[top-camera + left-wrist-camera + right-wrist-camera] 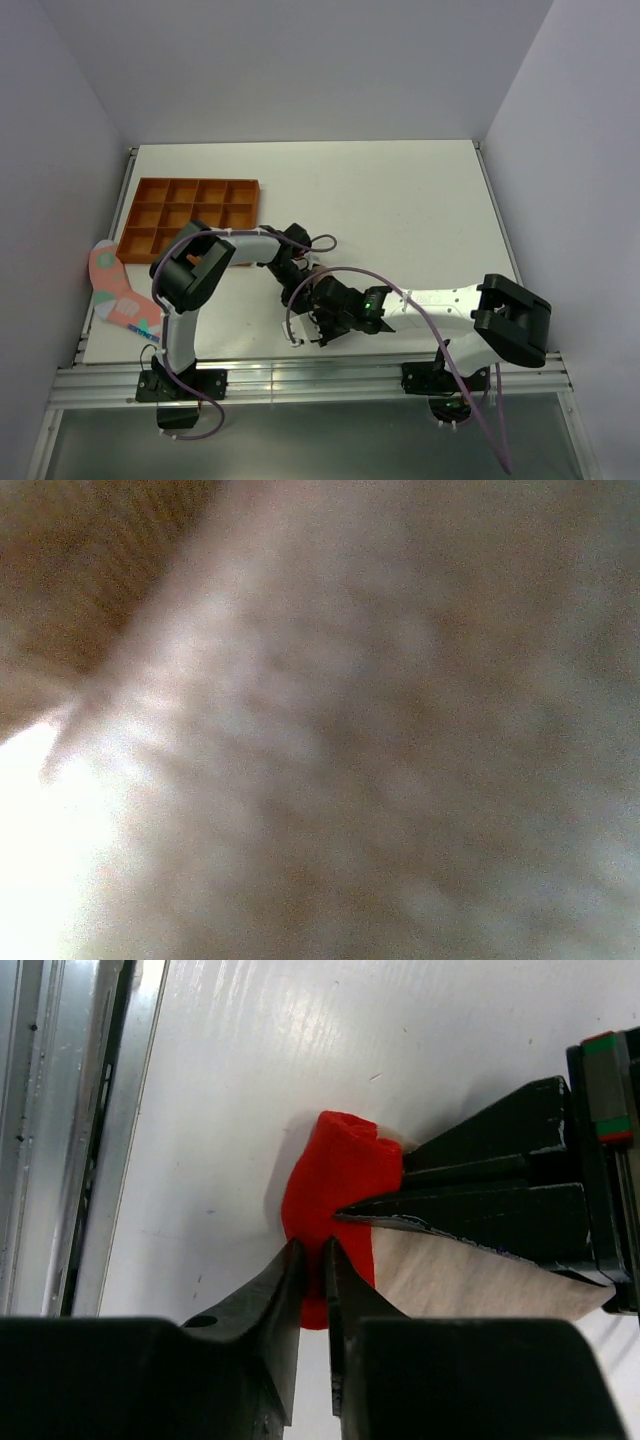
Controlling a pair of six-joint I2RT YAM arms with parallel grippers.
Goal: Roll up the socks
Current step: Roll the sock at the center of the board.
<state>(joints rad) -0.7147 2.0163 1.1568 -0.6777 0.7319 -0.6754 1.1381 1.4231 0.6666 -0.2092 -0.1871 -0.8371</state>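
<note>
STEP: rolling, mid-tuck | red-and-beige sock roll (pixel 340 1170) on counter (pixel 300 1040), lower centre of overhead view | right claw (pixel 312 1252) pinched together on its red edge | left claw (pixel 375 1192) together, pinning it | NEXT, likely: hold tension, turn roll over

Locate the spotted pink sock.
Top view: the spotted pink sock lies flat at the left edge of the table, just nearer the robot than the orange tray.
</note>
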